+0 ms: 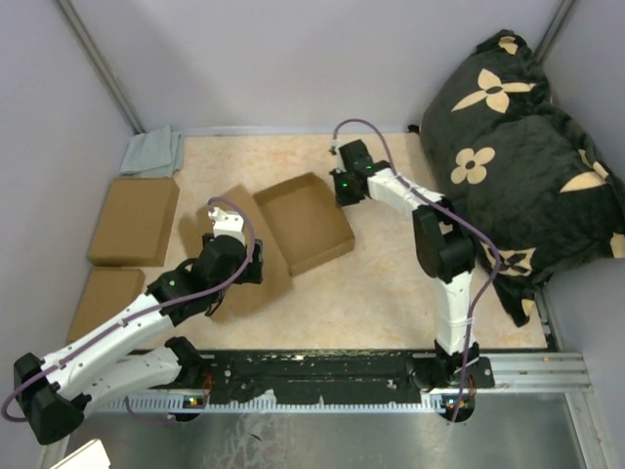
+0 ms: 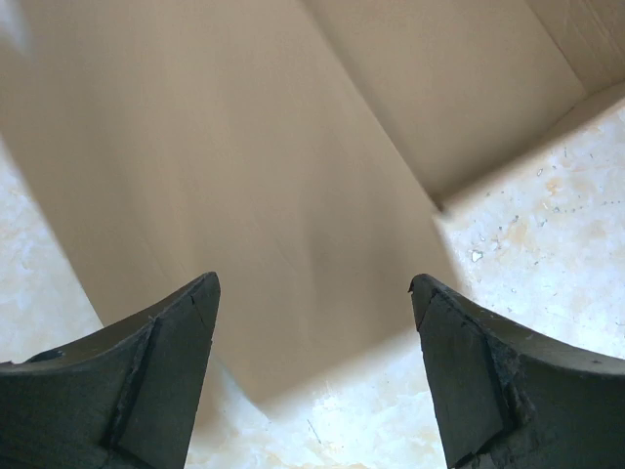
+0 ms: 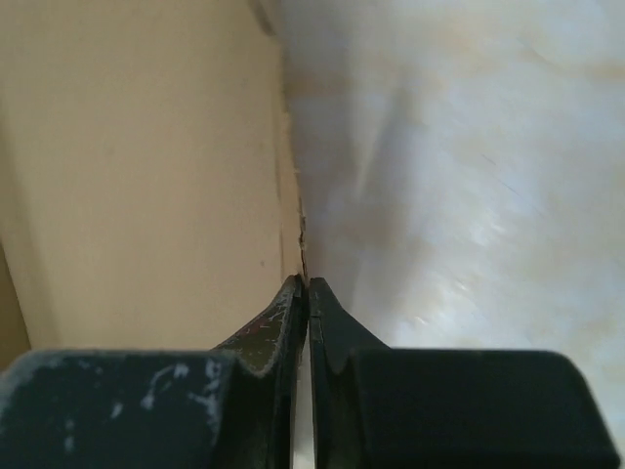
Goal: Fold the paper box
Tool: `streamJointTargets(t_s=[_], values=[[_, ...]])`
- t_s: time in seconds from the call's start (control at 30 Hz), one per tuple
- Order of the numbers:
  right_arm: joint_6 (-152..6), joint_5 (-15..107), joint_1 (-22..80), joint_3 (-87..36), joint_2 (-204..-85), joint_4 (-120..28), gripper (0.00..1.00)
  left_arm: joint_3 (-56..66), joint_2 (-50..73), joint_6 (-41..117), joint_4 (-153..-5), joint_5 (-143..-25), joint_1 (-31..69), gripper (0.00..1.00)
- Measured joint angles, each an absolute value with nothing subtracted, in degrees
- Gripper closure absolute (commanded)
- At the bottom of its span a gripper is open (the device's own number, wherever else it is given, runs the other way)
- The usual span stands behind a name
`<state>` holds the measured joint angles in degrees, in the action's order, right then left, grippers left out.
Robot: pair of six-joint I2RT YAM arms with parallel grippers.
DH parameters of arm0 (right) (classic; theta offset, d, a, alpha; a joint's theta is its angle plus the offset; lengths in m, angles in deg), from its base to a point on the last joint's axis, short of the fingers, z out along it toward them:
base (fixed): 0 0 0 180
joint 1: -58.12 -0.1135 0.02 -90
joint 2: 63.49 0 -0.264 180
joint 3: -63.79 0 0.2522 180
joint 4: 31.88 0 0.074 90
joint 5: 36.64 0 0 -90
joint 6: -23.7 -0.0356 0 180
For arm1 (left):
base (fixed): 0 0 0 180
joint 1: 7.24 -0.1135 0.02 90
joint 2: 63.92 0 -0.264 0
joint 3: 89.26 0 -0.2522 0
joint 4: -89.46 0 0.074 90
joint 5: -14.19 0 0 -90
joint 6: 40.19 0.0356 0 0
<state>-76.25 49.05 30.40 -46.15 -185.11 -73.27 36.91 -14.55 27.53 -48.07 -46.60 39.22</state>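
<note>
The right jaws are closing flat together on the top edge of a standing wall of the paper box (image 3: 146,195), and they appear to be pinching that thin rim right at their tips. The inner face of the wall is running away from them on one side, and the bare counter (image 3: 469,195) is showing on the other. The left jaws are standing wide apart and gripping nothing. They are hovering well above the box's flat, unfolded lid panel (image 2: 254,195), which is lying straight below and ahead of them and filling the gap between the two fingers. Beyond them the panel is meeting the raised tray part of the box at a crease. Seen from above, the blank is stretching on a diagonal from one pair of jaws to the other. Its tray end is sitting at the right jaws, and its flat lid end is spreading under the left jaws, so the long axis is pointing from one arm toward the other. The left arm (image 1: 127,327) is the nearer one to the loose panel, so, judging from this, lifting the lid over the tray is falling to it while the right arm (image 1: 444,244) is moving the box by its wall. Well out beyond the left jaws, two finished cardboard boxes (image 1: 132,220) are lying apart from the work.
</note>
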Motion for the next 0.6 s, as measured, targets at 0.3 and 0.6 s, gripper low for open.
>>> streamJointTargets(t_s=[0.3, 0.6], values=[[-87.14, 47.39, 37.65, -25.5, -170.47, -69.73, 0.89, 36.91, -14.6, 27.55, -48.2, -46.62, 39.02, 0.15], [-97.45, 40.7, 10.05, -10.31, -155.65, -67.5, 0.61, 36.91, -14.6, 27.55, -48.36, -46.44, 38.34, 0.15]])
